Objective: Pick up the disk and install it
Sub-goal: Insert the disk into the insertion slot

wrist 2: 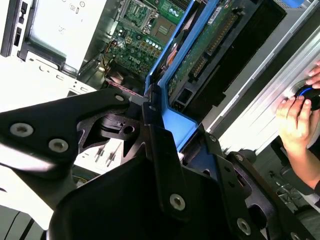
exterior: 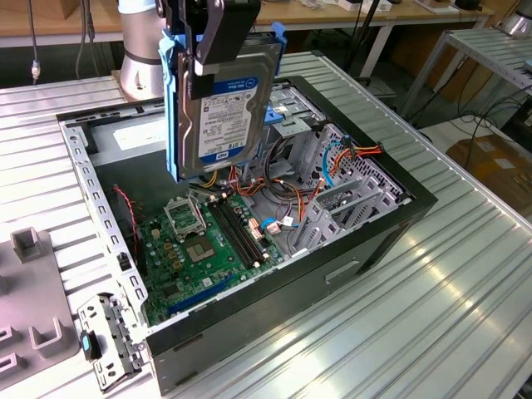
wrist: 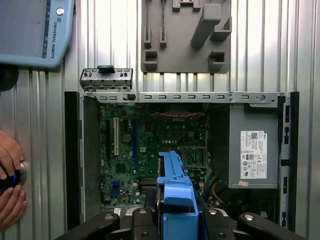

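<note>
One ribbed metal counter (exterior: 465,274) carries one open black computer case (exterior: 357,266), lying on its side with the interior facing up. Inside it lie one green motherboard (exterior: 199,249), one grey power-supply box (wrist: 252,150) with a white sticker, and one bare metal drive cage (exterior: 349,195), with orange, red and blue cables between the cage and the board.

One grey fixture plate (wrist: 185,35) with raised blocks rests on the counter just beside the case's open edge. In the first wrist view, one grey handheld control tablet (wrist: 30,30) lies at a corner of the counter.

The disk (exterior: 224,108) hangs in the air above the case, standing on edge over the motherboard and near the drive cage, touching neither. Its white label with a blue band faces the exterior camera. Two blue side rails (exterior: 173,108) run along its long edges. In the second wrist view its green circuit-board face (wrist 2: 210,45) shows.

The gripper (exterior: 214,41) holds the disk from above; its black fingers (exterior: 223,33) are clamped against the disk's two broad faces.

One small metal bracket (exterior: 104,341) with a blue latch lies on the counter at the case's corner. Two hands (wrist: 10,155) of a person rest on a round knob beside the case.
</note>
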Action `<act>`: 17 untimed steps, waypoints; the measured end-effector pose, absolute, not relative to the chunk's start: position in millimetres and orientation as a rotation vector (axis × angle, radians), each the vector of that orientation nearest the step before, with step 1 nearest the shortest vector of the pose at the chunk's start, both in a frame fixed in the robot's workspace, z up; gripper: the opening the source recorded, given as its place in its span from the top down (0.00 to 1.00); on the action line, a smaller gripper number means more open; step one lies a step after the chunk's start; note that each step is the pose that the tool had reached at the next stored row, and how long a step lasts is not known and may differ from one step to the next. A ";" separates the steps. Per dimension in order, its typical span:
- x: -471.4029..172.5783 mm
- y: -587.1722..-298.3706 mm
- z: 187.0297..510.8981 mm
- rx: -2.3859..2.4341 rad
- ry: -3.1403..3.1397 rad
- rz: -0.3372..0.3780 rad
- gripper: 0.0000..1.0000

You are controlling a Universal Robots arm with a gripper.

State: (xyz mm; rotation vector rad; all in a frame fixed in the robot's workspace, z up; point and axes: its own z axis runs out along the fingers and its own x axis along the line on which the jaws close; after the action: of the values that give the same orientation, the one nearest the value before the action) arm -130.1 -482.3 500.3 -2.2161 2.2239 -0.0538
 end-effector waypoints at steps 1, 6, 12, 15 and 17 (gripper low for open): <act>-130.1 -482.5 500.4 -2.216 2.224 -0.054 0.63; -130.1 -483.1 500.3 -2.216 2.224 -0.054 0.63; -125.5 -483.7 500.4 -2.216 2.224 -0.054 0.63; -110.7 -485.9 500.3 -2.216 2.224 -0.054 0.63; -103.5 -486.4 500.3 -2.216 2.224 -0.054 0.63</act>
State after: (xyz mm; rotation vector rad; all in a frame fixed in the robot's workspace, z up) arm -103.5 -486.4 500.3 -2.2161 2.2240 -0.0538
